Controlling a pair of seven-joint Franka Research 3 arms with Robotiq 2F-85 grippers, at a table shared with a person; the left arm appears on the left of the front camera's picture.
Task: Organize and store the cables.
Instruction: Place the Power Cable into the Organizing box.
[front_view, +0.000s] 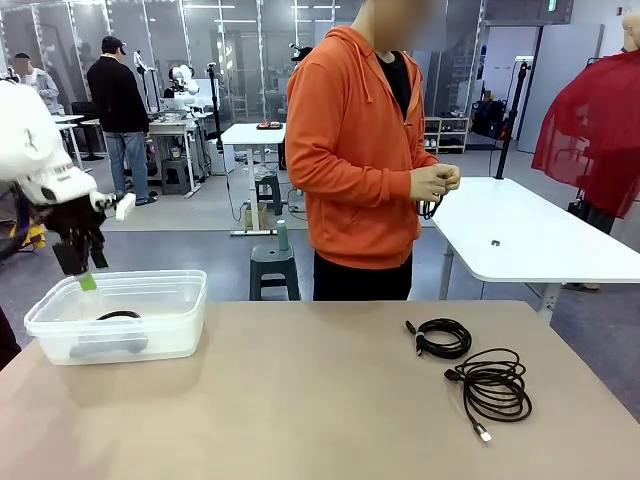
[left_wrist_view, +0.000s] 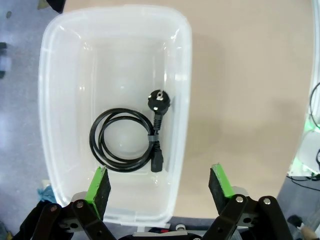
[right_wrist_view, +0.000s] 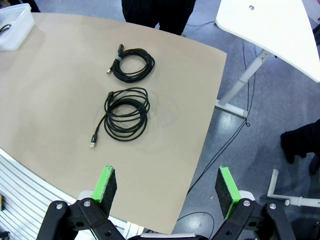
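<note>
Two coiled black cables lie on the tan table, a tighter one and a looser one nearer me. A third coil, a power cable with a round plug, rests inside the clear plastic bin. My left gripper hangs open over the bin with nothing between its fingers. Open and holding nothing as well, my right gripper hovers high above the table's right edge, well short of the two coils. The person in an orange hoodie holds another black cable in both hands.
The bin stands at the table's far left corner. A white table stands behind on the right. The floor drops away past the right edge of my table. Other people and benches are far back.
</note>
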